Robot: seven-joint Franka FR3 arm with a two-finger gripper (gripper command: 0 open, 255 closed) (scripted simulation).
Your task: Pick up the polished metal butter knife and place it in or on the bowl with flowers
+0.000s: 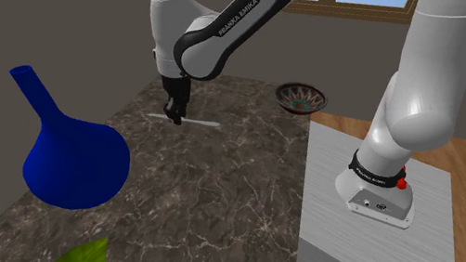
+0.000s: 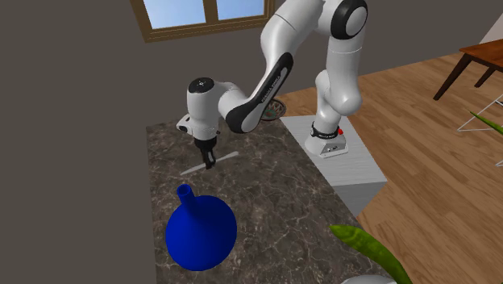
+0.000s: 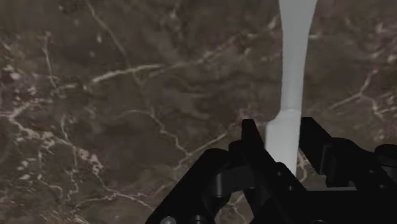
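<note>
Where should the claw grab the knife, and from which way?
Pinch the knife across its narrow width, coming straight down from above. It lies flat on the counter and is long and slim, so only its two long edges give the claw something to squeeze. The claw hangs right over it, open, one finger on each side.

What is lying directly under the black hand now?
The pale butter knife lies flat under the hand, on the dark veined counter. In the wrist view the hand covers the knife's near stretch, so that part cannot be seen.
</note>
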